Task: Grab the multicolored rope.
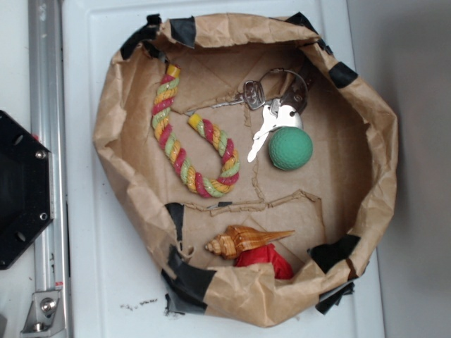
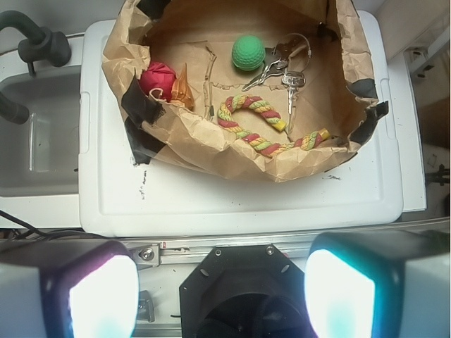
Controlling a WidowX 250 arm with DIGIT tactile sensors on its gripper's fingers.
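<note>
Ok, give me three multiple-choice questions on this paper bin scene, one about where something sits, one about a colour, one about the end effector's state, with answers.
1. Where does the multicolored rope lie?
A. Inside the paper-lined bin
B. On the white lid outside the bin
C. Draped over the bin's rim

2. What colour is the ball beside the keys?
A. Red
B. Green
C. Blue

3. What is the state of the end effector?
A. Shut on the rope
B. Shut on the ball
C. Open, holding nothing

Answers:
1. A, since the exterior view shows the rope curved in a U on the bin's floor.
2. B, as both views show a green dimpled ball touching the keys.
3. C, because the wrist view shows the fingers spread wide apart near the camera, with the rope far off in the bin.
</note>
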